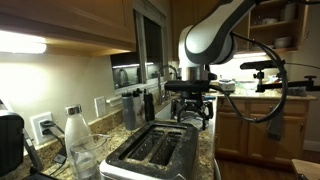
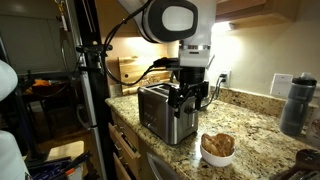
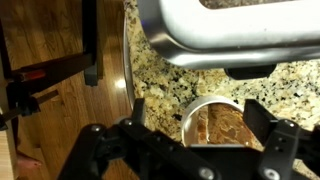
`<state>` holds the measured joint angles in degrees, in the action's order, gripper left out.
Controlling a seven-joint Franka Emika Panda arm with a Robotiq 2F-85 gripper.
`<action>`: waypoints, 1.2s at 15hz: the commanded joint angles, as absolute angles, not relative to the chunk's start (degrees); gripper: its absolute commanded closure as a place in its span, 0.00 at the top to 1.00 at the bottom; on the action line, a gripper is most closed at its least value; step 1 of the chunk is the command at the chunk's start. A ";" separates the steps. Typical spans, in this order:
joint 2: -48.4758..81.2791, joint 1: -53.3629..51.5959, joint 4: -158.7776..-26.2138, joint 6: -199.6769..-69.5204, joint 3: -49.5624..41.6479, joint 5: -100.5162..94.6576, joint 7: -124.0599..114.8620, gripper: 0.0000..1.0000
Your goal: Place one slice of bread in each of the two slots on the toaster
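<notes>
The shiny steel toaster (image 1: 155, 152) stands on the granite counter, with its two dark slots (image 1: 160, 146) on top. No bread shows in them. It also shows in an exterior view (image 2: 163, 112) and at the top of the wrist view (image 3: 230, 30). Tan-brown slices of bread (image 3: 222, 125) lie in a small round bowl (image 2: 218, 150) on the counter beside the toaster. My gripper (image 3: 200, 125) is open and empty. It hangs above the counter next to the toaster's end (image 2: 190, 100), with the bowl seen between its fingers from above.
A glass bottle (image 1: 75, 135) and a black appliance (image 1: 9, 142) stand beside the toaster. A grey bottle (image 2: 292, 102) stands at the far end of the counter. The counter edge and wooden floor (image 3: 60, 110) lie beside the bowl. A black stand (image 2: 88, 70) rises near the counter.
</notes>
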<state>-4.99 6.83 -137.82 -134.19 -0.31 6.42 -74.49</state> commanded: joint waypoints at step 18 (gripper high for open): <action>0.28 7.00 -136.36 -136.00 -4.10 1.08 -81.68 1.00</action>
